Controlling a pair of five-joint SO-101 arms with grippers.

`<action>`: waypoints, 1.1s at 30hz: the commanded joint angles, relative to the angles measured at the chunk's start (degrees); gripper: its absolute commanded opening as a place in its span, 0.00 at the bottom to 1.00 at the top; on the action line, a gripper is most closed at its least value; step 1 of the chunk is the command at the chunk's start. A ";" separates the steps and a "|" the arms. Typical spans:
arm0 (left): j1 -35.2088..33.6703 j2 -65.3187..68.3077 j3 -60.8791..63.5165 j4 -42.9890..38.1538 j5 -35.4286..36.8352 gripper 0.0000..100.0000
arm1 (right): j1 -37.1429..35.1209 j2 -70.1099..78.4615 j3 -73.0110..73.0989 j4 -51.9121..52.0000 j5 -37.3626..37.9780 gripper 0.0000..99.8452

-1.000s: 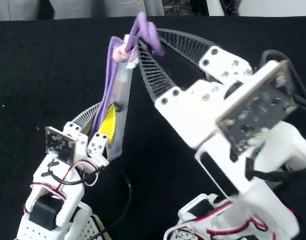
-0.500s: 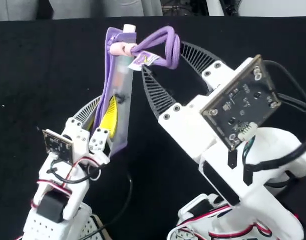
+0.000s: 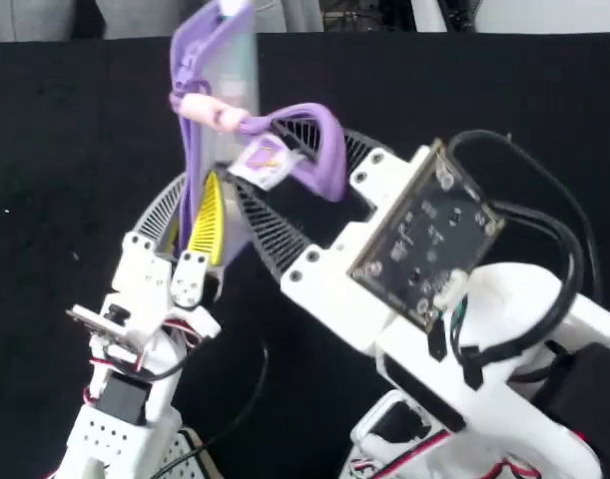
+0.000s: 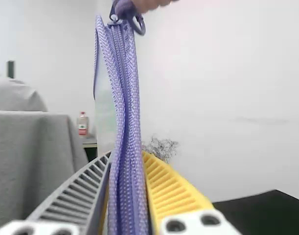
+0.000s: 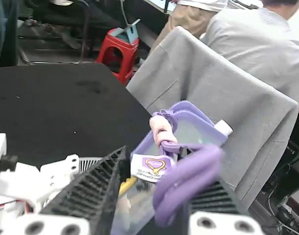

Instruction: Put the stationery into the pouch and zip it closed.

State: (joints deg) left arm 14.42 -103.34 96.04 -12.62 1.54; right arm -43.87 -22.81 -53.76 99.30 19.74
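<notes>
**Purple fabric and clear film: a limp pouch held up by one end**

The left gripper [image 4: 127, 200] is clamped on the lower end of the pouch [image 3: 230, 75]. Its fingers [image 4: 171, 193] press the purple zipper [image 4: 125, 122] edge from both sides. The pouch rises from this grip, upright and leaning a little, well above the table [image 3: 65, 150].

The right gripper [image 5: 164, 171] sits beside the pouch's middle, where the purple wrist strap [image 3: 319, 150] and its small tag [image 5: 148, 169] cross it. I cannot tell whether it is pinching the strap or only has it hooked.

The strap runs back to the pink pull [image 3: 207, 108] on the pouch's edge. A white-capped item [image 5: 222, 128] sticks out past the purple edge at the pouch's top end. In the left wrist view the zipper teeth look meshed all the way along to the slider.

The pouch seems light and soft, and it would probably fold or swing if it were held at one point only. The clear film looks slick, so the woven zipper tape and the end seams are likely the safer places to hold it. The pull looks like the right spot for zipping. The strap gives slack before it tugs, so a pull there will probably lag.

Around the pouch's top there is open air. Beside its middle the two grippers crowd close together. The dark table below the pouch offers a wide place to set it down.
</notes>
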 commanded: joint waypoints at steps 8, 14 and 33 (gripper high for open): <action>-6.55 -1.14 1.36 -12.04 0.44 0.03 | -0.62 -0.75 15.08 1.76 -0.26 0.26; -8.48 -1.14 1.36 -13.98 0.35 0.03 | -0.70 -0.75 23.78 1.85 5.98 0.32; -12.26 -1.14 1.36 -16.18 0.35 0.03 | 4.48 -19.03 36.88 1.76 9.14 0.32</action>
State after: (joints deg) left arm 2.64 -103.43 96.22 -27.12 1.54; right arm -42.81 -37.41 -15.60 99.30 28.26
